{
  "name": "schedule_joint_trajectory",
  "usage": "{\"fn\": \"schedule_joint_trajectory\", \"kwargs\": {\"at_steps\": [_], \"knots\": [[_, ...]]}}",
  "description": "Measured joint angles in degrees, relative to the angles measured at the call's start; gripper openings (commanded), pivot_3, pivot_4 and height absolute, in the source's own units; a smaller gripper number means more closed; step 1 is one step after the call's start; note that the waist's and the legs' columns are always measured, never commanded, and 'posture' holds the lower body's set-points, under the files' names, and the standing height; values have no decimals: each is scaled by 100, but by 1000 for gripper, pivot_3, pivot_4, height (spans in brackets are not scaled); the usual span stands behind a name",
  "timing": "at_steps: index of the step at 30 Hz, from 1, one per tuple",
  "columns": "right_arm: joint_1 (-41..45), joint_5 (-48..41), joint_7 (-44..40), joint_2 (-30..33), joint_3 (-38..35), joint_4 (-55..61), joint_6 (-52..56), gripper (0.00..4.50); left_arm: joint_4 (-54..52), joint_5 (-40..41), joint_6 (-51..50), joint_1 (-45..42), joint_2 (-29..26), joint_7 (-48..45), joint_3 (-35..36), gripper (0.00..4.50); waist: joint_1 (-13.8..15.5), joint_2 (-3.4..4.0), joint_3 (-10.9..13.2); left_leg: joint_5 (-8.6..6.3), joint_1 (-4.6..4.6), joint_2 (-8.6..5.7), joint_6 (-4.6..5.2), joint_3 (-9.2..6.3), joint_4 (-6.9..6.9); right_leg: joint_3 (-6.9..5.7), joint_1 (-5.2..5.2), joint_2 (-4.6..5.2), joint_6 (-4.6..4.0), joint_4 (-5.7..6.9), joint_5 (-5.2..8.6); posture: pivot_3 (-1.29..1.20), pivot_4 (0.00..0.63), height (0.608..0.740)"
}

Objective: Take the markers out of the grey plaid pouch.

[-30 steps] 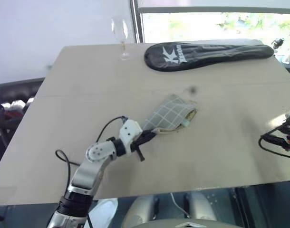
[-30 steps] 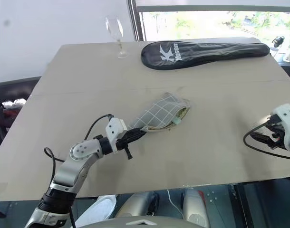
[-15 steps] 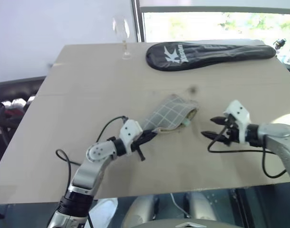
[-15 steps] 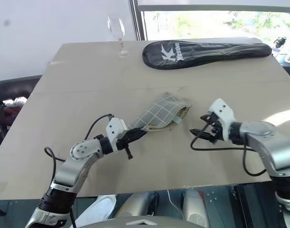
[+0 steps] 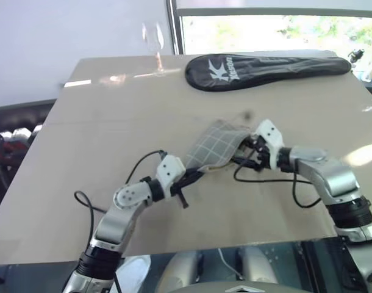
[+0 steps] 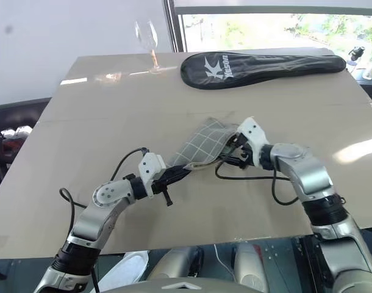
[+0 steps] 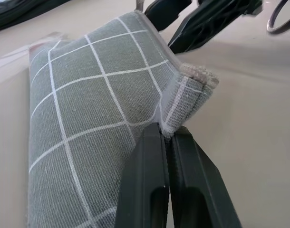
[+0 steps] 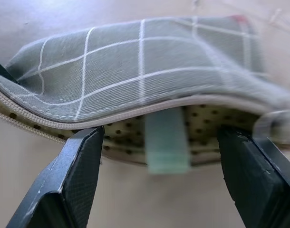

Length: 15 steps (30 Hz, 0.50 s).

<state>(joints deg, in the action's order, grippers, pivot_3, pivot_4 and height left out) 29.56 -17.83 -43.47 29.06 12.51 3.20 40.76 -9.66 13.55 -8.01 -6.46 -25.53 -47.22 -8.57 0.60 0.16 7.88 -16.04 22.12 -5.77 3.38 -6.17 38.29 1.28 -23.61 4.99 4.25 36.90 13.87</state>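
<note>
The grey plaid pouch lies at the centre of the frame on the pale bench, its long axis running from lower left to upper right. Its zipped mouth gapes along the right-hand edge, showing a dotted lining, and from that opening pokes the pale green end of one of the markers, pointing toward the lower right. How many more sit inside cannot be told.

The left claw is pressed together on the pouch's lower-left corner, pinching a fold of fabric and pinning that end down. The right claw stands spread just beside the mouth, coming in from the right, one finger to either side of the green end and not yet touching it.

So the marker lies straight ahead of the right claw, between its fingers, and its long axis looks roughly in line with the claw's own reach; the right arm is clearly the nearer one. The coming move likely calls for a short advance and a closing on that green end

A black racket cover and a wine glass sit well apart at the top of the frame
</note>
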Motion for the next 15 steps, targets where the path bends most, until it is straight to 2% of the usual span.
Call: {"fn": "schedule_joint_trajectory", "kwargs": {"at_steps": [4, 7, 11, 15], "knots": [[201, 338, 11, -180, 250, -466, -267, 3805, 0, -3, 1, -11, -6, 1, -4, 0, -6, 0, 0, 0, 1, -1, 0, 1, 1, 0, -2, 0, 0, 1, 0, 0, 150, 740], [300, 596, 12, -235, 385, -680, -506, 2937, 0, -4, 1, -10, -7, 0, -8, 0, -4, 0, 0, 0, 2, -1, 0, 1, 0, -1, -5, -1, 0, 2, 0, 0, 150, 740], [310, 775, -51, -201, 425, -724, -624, 955, 0, -4, 1, -10, -18, 1, -8, 0, -4, 0, 0, 0, 3, -1, 0, 1, 0, -1, -5, 0, 0, 1, 0, 0, 150, 740], [255, 906, -220, 165, 464, -423, -592, 938, -1, -5, 1, -2, -52, 5, -6, 0, 5, 1, 0, 0, 4, -1, 0, 1, 0, -1, -6, 0, 0, 1, 0, 0, 150, 740]]}}
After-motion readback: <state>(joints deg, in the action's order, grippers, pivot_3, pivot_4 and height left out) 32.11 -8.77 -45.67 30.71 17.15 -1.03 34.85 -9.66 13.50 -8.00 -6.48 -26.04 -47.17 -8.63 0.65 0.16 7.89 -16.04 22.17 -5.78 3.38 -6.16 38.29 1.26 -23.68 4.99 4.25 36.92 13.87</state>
